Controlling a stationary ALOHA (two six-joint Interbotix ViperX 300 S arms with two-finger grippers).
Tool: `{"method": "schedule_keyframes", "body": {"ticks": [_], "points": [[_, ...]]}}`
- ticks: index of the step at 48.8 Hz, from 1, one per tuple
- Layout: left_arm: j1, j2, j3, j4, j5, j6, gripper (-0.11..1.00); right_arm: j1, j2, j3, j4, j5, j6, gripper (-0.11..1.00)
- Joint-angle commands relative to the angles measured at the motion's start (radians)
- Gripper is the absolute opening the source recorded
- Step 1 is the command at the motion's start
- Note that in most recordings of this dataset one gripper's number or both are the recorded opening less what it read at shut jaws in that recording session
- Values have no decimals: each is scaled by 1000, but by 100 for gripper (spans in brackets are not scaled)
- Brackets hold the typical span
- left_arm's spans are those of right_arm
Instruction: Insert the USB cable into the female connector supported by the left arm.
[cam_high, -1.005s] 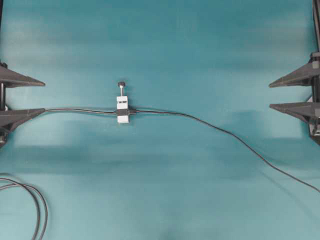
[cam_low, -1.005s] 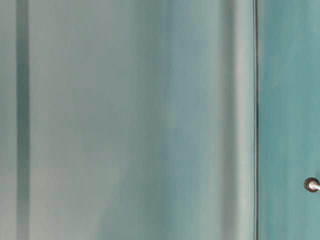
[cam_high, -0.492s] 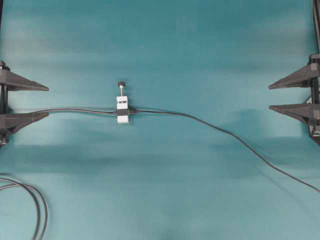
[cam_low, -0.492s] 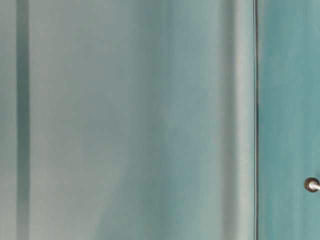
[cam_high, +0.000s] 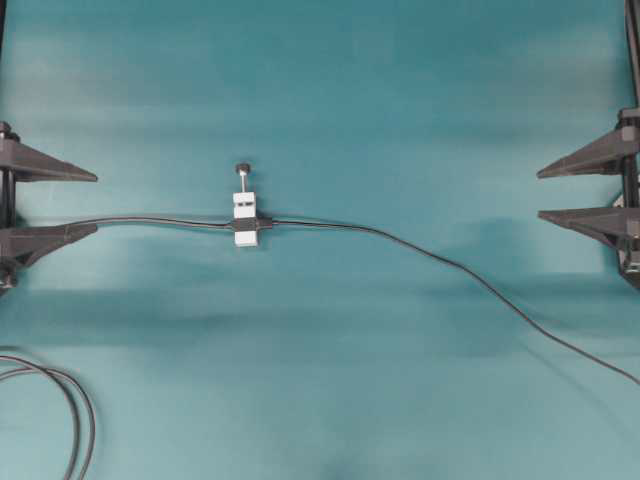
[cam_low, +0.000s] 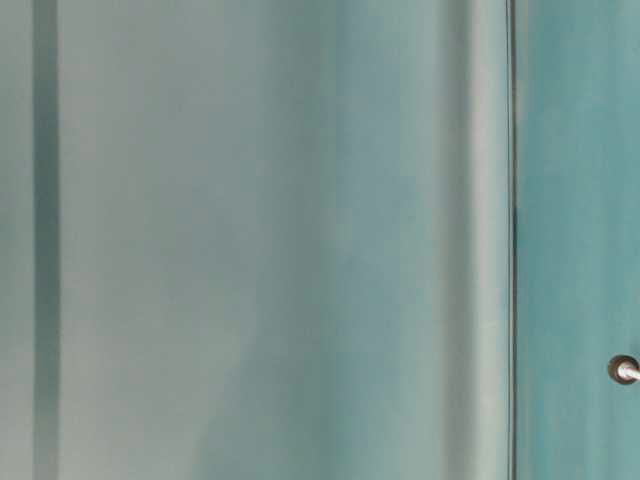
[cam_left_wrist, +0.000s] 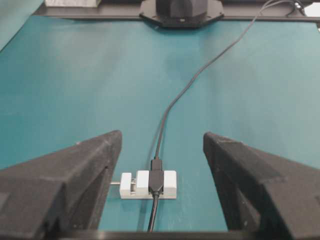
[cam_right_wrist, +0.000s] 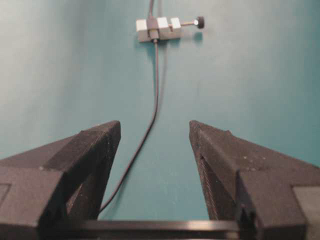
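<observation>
The teal table (cam_high: 400, 100) carried everything. The left gripper (cam_high: 92, 201) sat at the table's left edge with its jaws spread wide, holding nothing, and the right gripper (cam_high: 540, 192) sat at the opposite edge, equally wide and empty. The USB cable (cam_high: 450, 265) ran from the right side across to the female connector (cam_high: 245, 218), its plug meeting the white block. The connector lay on the table, nearer the left gripper. A looped cable (cam_high: 75, 410) lay below the left gripper.
</observation>
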Motion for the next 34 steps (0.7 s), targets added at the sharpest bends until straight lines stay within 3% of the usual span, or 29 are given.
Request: {"method": "schedule_keyframes", "body": {"ticks": [1,34], "points": [[3,6,-26,2,-5,3,82,-2,6,-15,-2,-3,0,65],[2,6,-28,2,-5,3,82,-3,6,-17,-2,48,2,65]]}}
